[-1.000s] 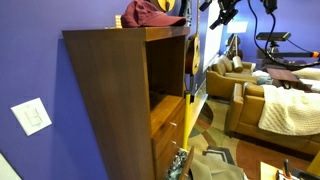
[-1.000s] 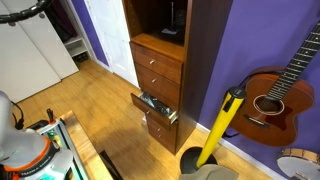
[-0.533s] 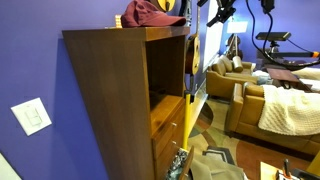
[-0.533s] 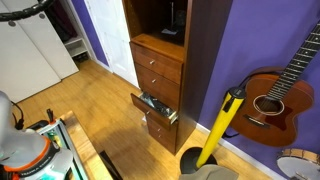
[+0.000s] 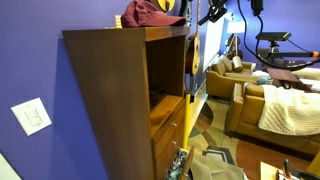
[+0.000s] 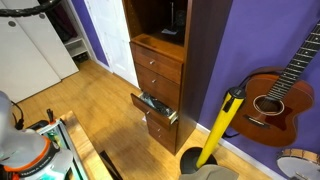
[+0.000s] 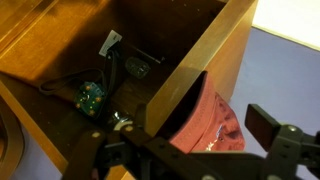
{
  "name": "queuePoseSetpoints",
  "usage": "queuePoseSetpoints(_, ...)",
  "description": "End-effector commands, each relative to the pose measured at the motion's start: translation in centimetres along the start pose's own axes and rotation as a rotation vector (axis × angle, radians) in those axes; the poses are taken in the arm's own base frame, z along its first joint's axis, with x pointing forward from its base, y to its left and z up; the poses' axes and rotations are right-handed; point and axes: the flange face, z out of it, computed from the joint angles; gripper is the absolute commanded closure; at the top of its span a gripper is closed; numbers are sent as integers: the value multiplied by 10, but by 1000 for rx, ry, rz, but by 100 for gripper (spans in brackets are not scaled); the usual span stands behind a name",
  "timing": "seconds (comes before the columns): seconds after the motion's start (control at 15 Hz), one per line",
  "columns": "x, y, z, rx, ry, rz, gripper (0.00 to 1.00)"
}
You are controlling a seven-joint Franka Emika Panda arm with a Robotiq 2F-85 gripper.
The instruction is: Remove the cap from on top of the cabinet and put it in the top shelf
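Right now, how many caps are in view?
1: the cap lies on top of the cabinet, above its open shelf; the wrist view shows it too. The closed drawers could hide others.

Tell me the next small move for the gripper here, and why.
Probably ease the open gripper closer onto the soft maroon fabric cap. The cap lies ungrasped on top of the tall dark-brown wooden cabinet, and the wrist view shows it just ahead of the spread jaws.
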Motion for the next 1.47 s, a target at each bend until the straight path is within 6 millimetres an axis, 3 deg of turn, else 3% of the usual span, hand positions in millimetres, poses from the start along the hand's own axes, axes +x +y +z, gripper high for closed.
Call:
queuePoseSetpoints(0.0, 6, 2, 12, 33, -10, 95, 0)
queuePoseSetpoints(0.27, 16, 0, 21, 93, 30, 149, 3)
queuePoseSetpoints(0.4, 21, -1, 24, 114, 54, 161, 12)
queuePoseSetpoints(0.47, 22, -1, 27, 128, 54, 170, 25)
queuePoseSetpoints(0.67, 25, -1, 34, 145, 61, 184, 49)
queuePoseSetpoints(1.13, 30, 4, 43, 165, 57, 211, 99)
queuePoseSetpoints(1.4, 35, 7, 32, 248, 78, 242, 98)
